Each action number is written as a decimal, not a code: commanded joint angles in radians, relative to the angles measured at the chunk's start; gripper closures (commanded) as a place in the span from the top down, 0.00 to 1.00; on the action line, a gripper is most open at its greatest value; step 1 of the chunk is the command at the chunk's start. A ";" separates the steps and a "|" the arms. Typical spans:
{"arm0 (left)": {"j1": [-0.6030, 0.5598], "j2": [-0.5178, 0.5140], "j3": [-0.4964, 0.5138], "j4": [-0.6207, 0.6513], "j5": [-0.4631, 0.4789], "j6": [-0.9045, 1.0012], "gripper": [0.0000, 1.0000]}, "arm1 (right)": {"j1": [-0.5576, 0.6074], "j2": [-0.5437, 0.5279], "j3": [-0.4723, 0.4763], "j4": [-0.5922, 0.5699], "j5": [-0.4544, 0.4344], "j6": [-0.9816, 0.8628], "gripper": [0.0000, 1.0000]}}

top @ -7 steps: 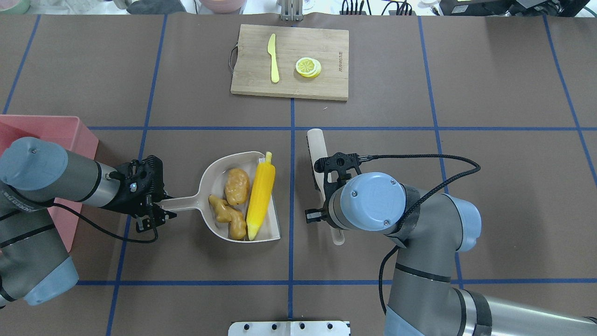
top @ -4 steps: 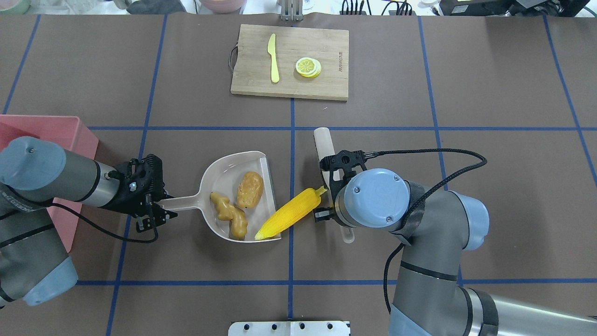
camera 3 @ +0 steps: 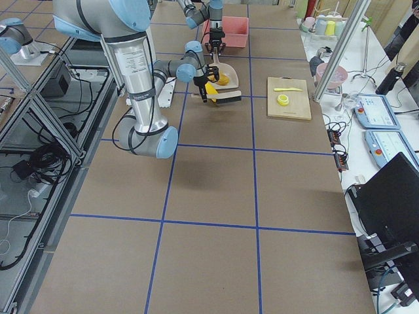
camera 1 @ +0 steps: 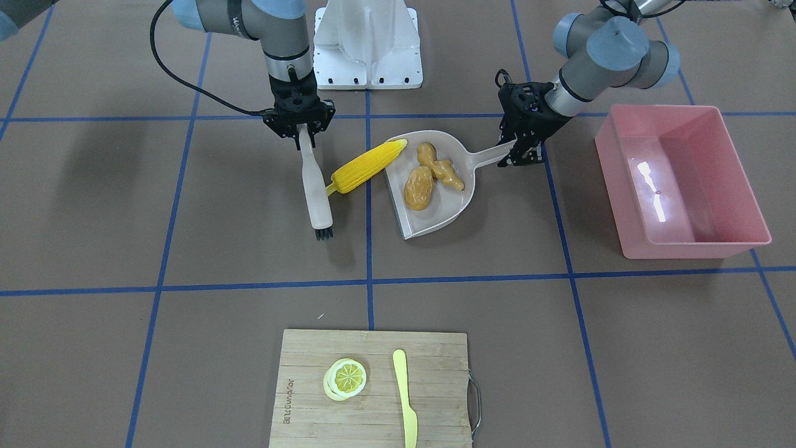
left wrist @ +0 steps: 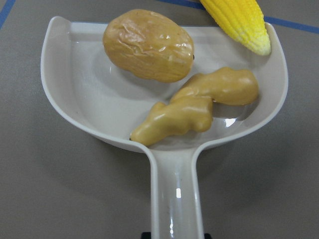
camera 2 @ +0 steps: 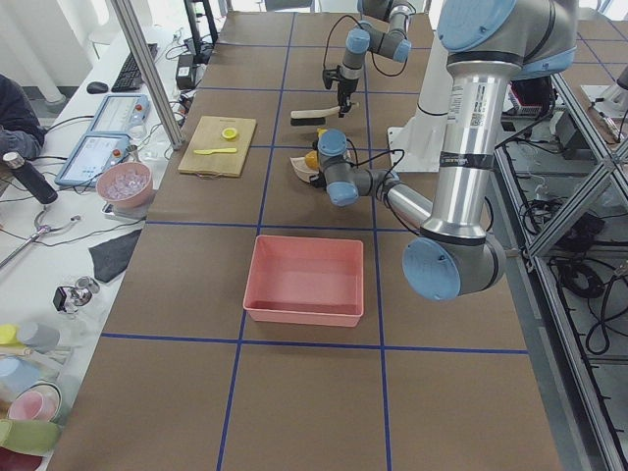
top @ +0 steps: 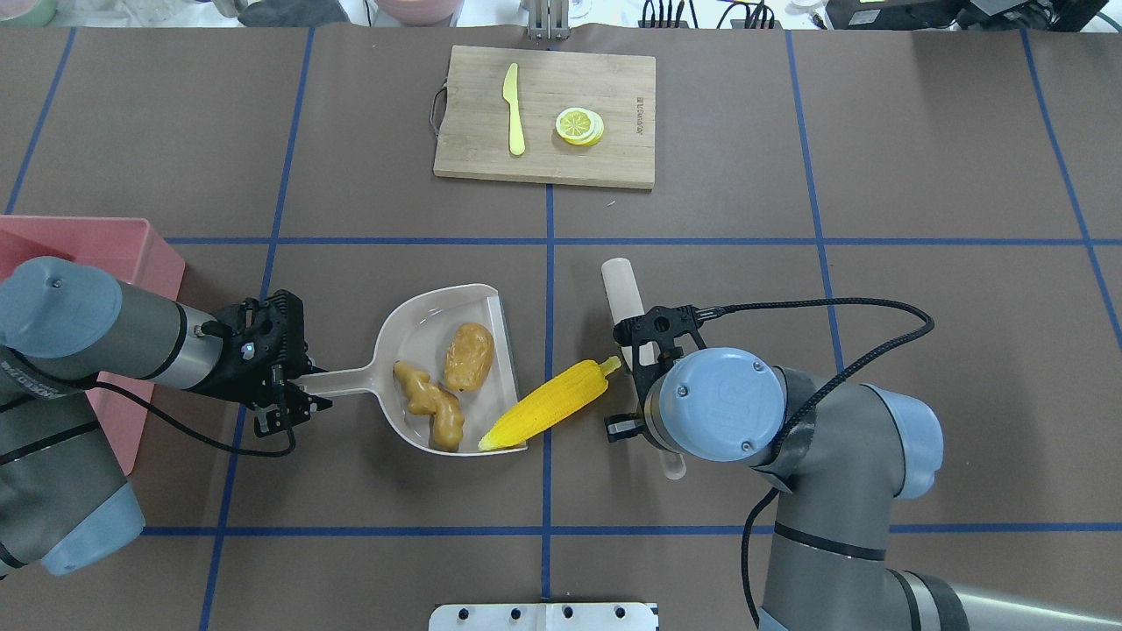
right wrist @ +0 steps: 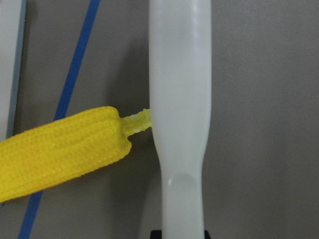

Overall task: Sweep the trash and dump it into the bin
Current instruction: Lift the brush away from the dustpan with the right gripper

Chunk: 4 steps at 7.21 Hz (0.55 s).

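Note:
A beige dustpan (top: 419, 326) lies left of centre, and my left gripper (top: 294, 396) is shut on its handle. In the pan are the brown potato (top: 469, 356) and the tan ginger root (top: 429, 405). The yellow corn cob (top: 548, 414) slants out over the pan's open lip: its tip rests on the lip and its stalk end touches a white brush (top: 622, 289). My right gripper (camera 1: 303, 134) is shut on that brush's handle. The pink bin (top: 131, 241) stands at the far left behind my left arm. It looks empty inside (camera 1: 675, 186).
A wooden cutting board (top: 543, 114) at the far middle carries a pale yellow knife (top: 514, 109) and lemon slices (top: 578, 125). The robot's base plate (top: 543, 616) is at the near edge. Blue tape lines cross the brown table.
The corn has swung from lying inside the pan to slanting out over its lip. My right arm and the brush have moved right. The potato shifted slightly; the left arm held still.

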State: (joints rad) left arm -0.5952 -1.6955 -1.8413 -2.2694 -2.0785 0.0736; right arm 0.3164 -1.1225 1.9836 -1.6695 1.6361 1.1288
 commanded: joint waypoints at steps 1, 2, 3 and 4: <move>0.003 -0.001 -0.001 -0.004 0.002 0.000 0.12 | -0.019 -0.020 0.038 -0.073 0.004 0.020 0.00; 0.003 -0.003 0.002 -0.004 0.002 0.000 0.12 | -0.026 -0.023 0.037 -0.081 0.023 0.067 0.00; 0.003 -0.003 0.008 -0.004 0.002 0.003 0.12 | -0.033 -0.025 0.035 -0.081 0.033 0.107 0.00; 0.003 -0.001 0.008 -0.004 0.002 0.005 0.12 | -0.043 -0.025 0.031 -0.078 0.048 0.152 0.00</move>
State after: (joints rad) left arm -0.5923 -1.6975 -1.8355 -2.2733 -2.0771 0.0760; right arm 0.2845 -1.1463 2.0178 -1.7471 1.6674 1.2282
